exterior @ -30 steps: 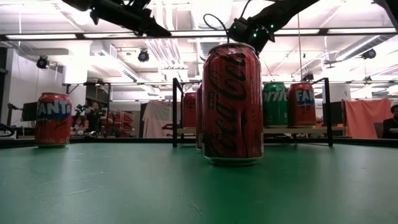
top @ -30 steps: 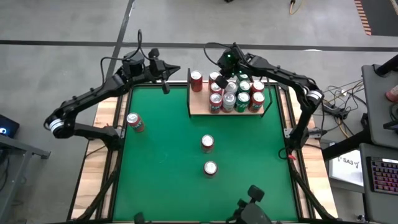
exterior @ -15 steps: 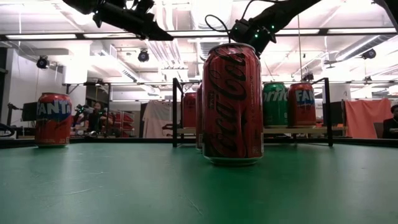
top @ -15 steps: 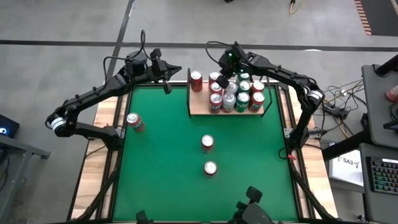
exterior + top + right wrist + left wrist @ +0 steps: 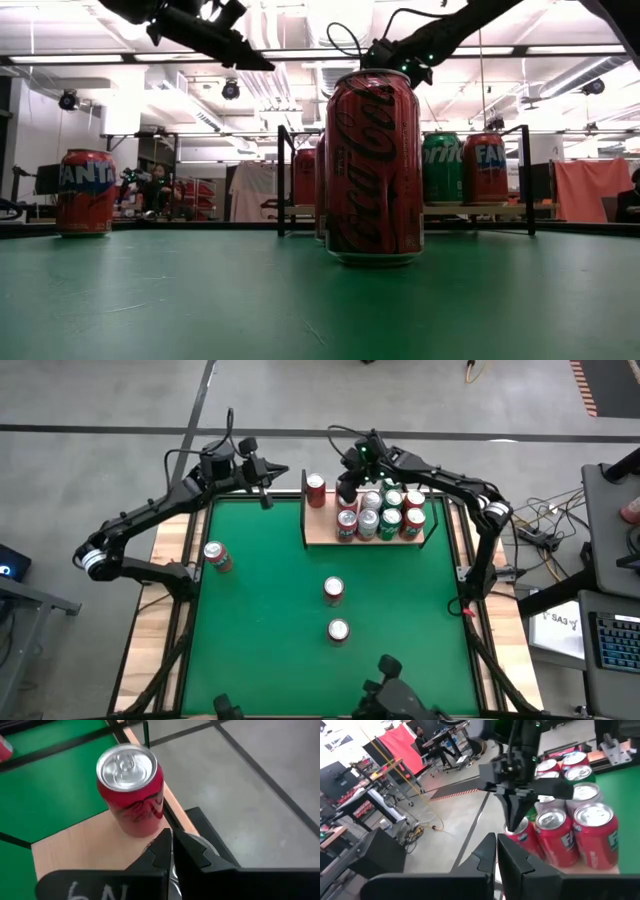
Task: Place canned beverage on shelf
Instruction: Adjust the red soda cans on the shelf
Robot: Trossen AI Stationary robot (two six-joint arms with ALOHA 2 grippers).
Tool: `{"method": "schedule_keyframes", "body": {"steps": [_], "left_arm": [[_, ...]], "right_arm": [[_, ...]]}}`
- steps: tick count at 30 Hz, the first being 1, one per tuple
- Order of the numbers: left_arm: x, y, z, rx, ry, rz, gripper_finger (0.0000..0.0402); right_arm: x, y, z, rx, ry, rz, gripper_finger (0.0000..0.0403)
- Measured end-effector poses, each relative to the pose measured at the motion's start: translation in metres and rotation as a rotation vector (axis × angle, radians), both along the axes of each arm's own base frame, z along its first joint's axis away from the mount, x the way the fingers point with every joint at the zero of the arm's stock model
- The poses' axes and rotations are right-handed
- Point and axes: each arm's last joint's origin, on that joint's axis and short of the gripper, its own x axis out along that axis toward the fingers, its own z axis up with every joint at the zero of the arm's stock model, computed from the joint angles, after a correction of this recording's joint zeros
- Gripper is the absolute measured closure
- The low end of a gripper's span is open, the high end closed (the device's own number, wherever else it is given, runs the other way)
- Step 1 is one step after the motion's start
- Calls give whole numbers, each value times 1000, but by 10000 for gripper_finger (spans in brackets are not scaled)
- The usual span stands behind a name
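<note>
From above, the shelf (image 5: pixel 322 532) at the far edge of the green surface (image 5: pixel 270 610) already carries a cluster of cans (image 5: pixel 385 515) on its right part and a lone red can (image 5: pixel 316 490) toward its left. Three cans remain off it: one near the left edge (image 5: pixel 216 556) and two in the middle (image 5: pixel 334 590) (image 5: pixel 338 630). The right gripper (image 5: pixel 347 487) hangs over the shelf between the lone can and the cluster, clenched on nothing; the left gripper (image 5: pixel 266 496) waits by the shelf's left end, also clenched and empty.

At table height, a Coca-Cola can (image 5: pixel 374 165) stands closest, a Fanta can (image 5: pixel 85 192) far off to the side, and the shelf behind holds green and red cans.

The left wrist view shows the right gripper (image 5: pixel 514 817) pointing down, touching or just above the shelved cans; which cannot be told.

The right wrist view shows the lone red can (image 5: pixel 131 790) upright on the shelf's board beside that gripper's closed fingers (image 5: pixel 165 847).

The task looks partly done: the shelf is well stocked, yet three cans likely still await placing.
</note>
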Motion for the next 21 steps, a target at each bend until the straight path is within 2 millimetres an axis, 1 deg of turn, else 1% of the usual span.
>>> {"method": "schedule_keyframes", "body": {"steps": [2, 8, 17, 21], "left_arm": [[-3, 3, -1, -7, 8, 15, 402], [-9, 8, -2, -18, 18, 43, 402], [-9, 8, -3, -29, 24, 42, 402], [-9, 8, -3, -32, 22, 42, 402]], "right_arm": [[2, -1, -4, 5, 4, -1, 394], [2, -2, -6, 32, -3, -30, 394], [1, -4, -6, 58, -7, -161, 394], [1, -5, -6, 66, -14, -192, 394]]}}
